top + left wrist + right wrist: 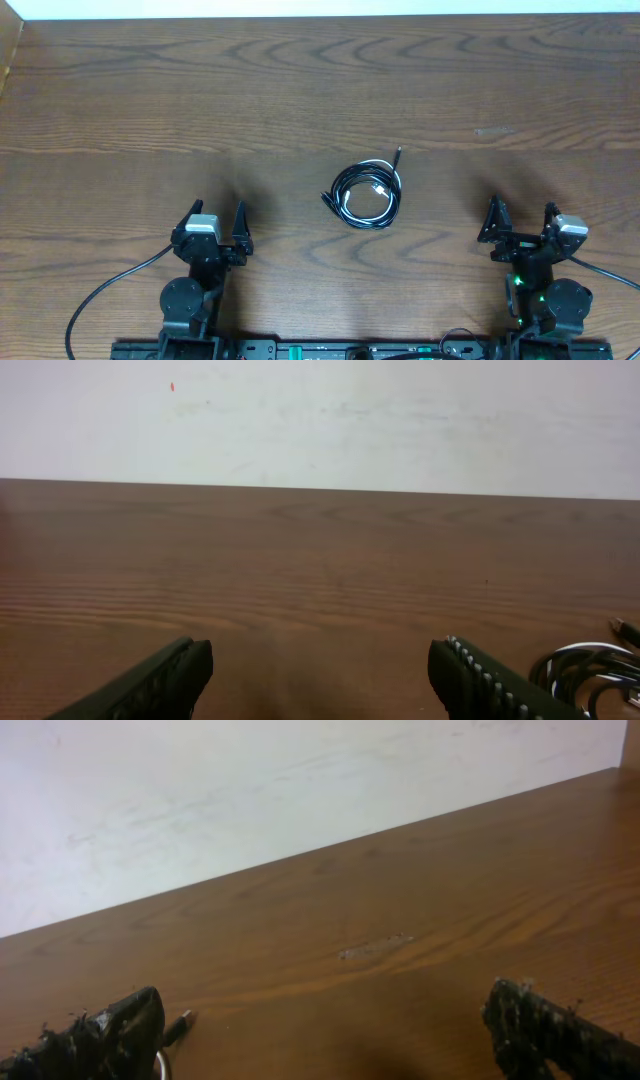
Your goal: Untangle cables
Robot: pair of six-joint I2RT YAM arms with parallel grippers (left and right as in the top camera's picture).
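The cables (364, 194) lie as one tangled coil of black cords with a white cord through it, near the middle of the wooden table (300, 90); a black plug end (398, 154) sticks out at its upper right. My left gripper (218, 218) is open and empty, to the coil's lower left. My right gripper (520, 215) is open and empty, to its lower right. The left wrist view shows my open jaws (320, 675) and the coil's edge (590, 670) at far right. The right wrist view shows my open jaws (325, 1030) and a plug end (178, 1026) at lower left.
A pale scuff mark (495, 131) is on the table right of the coil; it also shows in the right wrist view (375, 947). Thick black arm wires (100, 295) run off at the lower left and lower right (605, 272). A white wall (320, 420) lies beyond the table's far edge.
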